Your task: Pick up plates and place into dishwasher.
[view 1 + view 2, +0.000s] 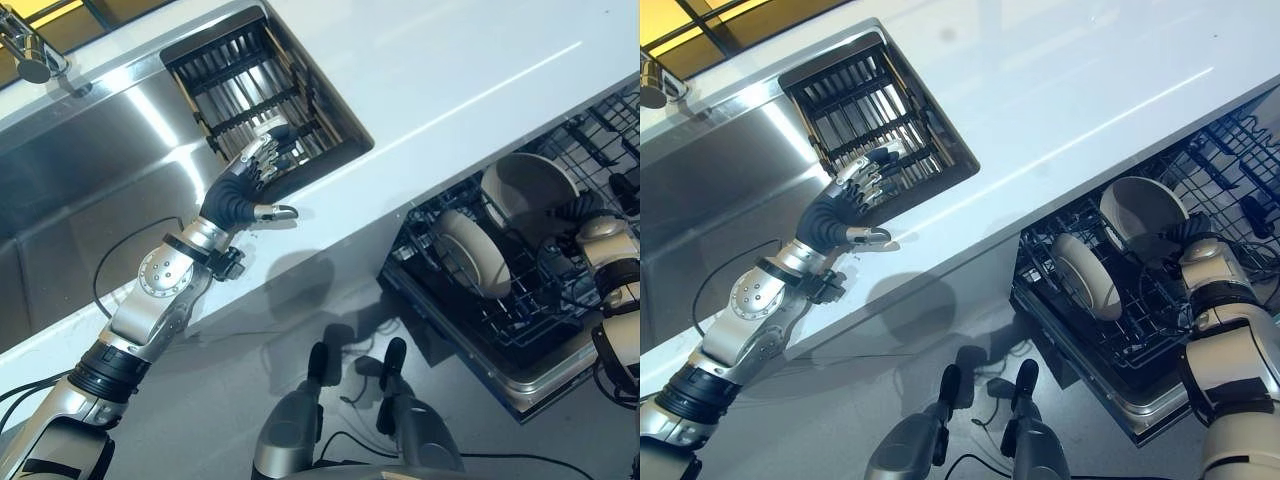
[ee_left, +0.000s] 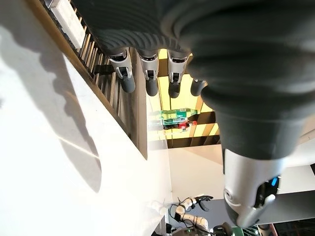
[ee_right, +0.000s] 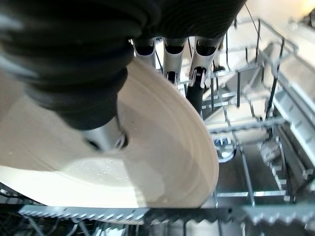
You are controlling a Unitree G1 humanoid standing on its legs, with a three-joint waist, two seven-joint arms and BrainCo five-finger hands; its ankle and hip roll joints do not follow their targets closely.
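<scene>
The left robot hand (image 1: 245,190) hovers left of centre in the head views, at the front edge of the white table (image 1: 450,70), its fingers (image 2: 150,81) straight and spread over the black drying rack (image 1: 250,85) set in the steel sink (image 1: 90,170), its thumb pointing along the table edge; it grasps nothing. A faucet (image 1: 30,55) shows at the upper left corner.

At the right of the frame, the dishwasher rack (image 1: 1120,310) stands pulled out below the table edge. The right robot hand (image 1: 1190,232) reaches into it and grasps a cream plate (image 3: 162,147): in the right wrist view the thumb presses the plate's face and the fingers (image 3: 194,91) run behind its rim. This plate appears to be the upper of the two seen from the head (image 1: 1140,215), standing on edge among the wire tines, though the hand hides part of it. A second plate (image 1: 1085,275) stands upright just beside it, lower left in the same rack.
</scene>
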